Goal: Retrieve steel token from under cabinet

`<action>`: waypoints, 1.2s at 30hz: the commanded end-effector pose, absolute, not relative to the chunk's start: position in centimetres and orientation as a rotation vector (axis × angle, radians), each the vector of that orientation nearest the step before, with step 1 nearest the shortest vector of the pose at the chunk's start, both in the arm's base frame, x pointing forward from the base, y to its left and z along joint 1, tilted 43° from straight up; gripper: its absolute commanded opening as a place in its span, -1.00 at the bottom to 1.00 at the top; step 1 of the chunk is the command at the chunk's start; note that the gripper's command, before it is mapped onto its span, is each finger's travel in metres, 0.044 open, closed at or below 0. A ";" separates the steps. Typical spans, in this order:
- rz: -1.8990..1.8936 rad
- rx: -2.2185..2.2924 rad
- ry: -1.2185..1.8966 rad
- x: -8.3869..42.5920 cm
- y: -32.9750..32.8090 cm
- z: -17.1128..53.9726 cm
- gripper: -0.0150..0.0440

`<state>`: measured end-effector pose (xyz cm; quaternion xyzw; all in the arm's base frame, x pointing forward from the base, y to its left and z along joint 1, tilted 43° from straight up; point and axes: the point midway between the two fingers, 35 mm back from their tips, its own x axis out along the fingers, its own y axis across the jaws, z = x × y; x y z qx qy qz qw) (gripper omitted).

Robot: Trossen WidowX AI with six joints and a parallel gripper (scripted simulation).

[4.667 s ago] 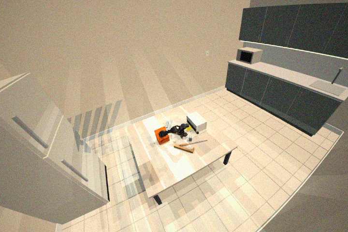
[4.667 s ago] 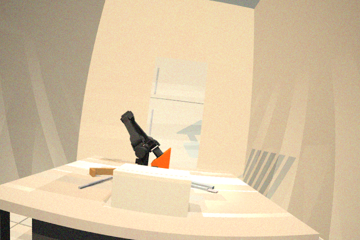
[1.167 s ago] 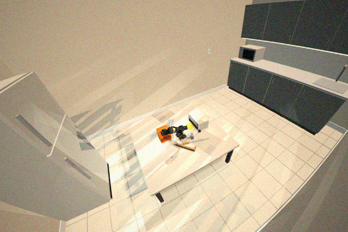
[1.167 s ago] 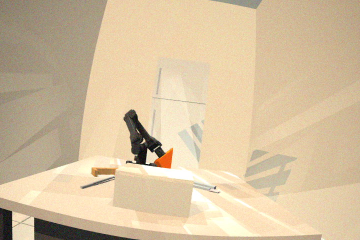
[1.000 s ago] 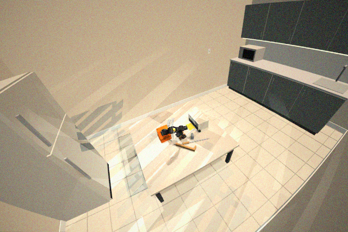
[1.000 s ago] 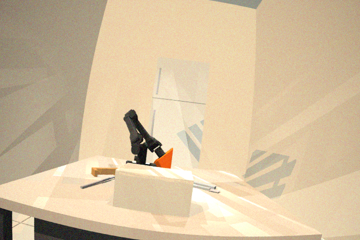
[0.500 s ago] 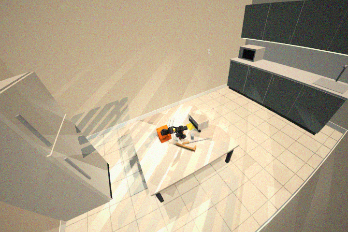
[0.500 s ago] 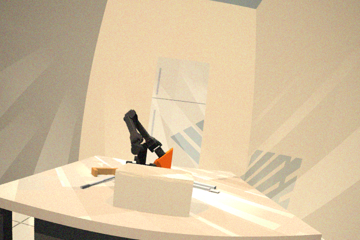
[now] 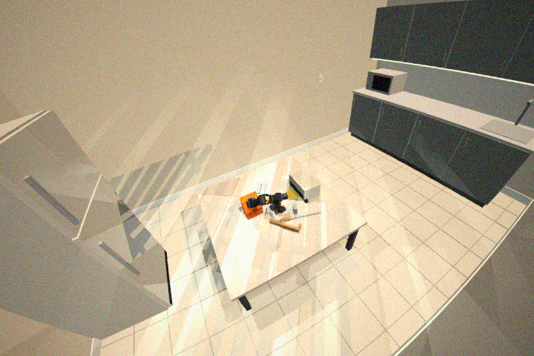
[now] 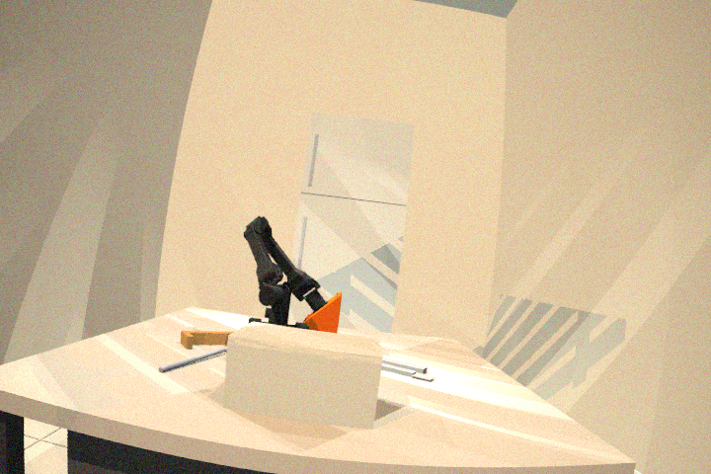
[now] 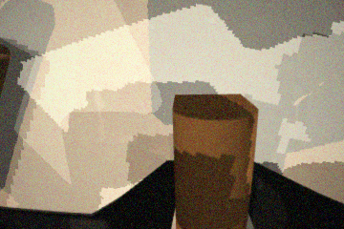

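The pale cabinet [image 9: 311, 189] [image 10: 302, 379] stands on the table, its dark slotted front facing the arm. A yellow patch [image 9: 291, 194] lies before it, apparently the marked area. I cannot make out the token in any view. My gripper [image 9: 278, 210] [image 11: 207, 169] points down and is shut on a wooden handle [image 11: 213, 138] at the orange block, not that of the thin grey rod tool [image 9: 305, 215] [image 10: 192, 359]. The rod reaches out beside the cabinet. In the exterior view the orange block hides the fingers and the handle.
An L-shaped wooden piece [image 9: 283, 225] [image 10: 205, 338] lies beside the rod tool; part of a wooden bar shows at the wrist view's left edge. A small grey block [image 9: 294, 208] stands near the arm's base. Thin pale bars [image 9: 262, 187] [image 10: 404, 365] lie on the other side.
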<state>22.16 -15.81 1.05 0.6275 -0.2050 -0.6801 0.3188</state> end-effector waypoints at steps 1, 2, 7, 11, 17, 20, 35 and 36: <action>-1.788 1.653 -0.543 22.6 -15.8 1.1 -0.49; -1.788 1.653 -0.543 22.7 -15.8 1.0 -0.49; -1.788 1.654 -0.543 23.3 -15.7 1.0 -0.49; -1.789 1.654 -0.543 23.8 -15.7 0.9 -0.49; -1.789 1.655 -0.542 24.5 -15.6 0.8 -0.49; -1.789 1.655 -0.542 24.9 -15.5 0.8 -0.49; -1.789 1.656 -0.542 26.6 -15.4 0.6 -0.49; -1.789 1.656 -0.542 26.7 -15.3 0.6 -0.49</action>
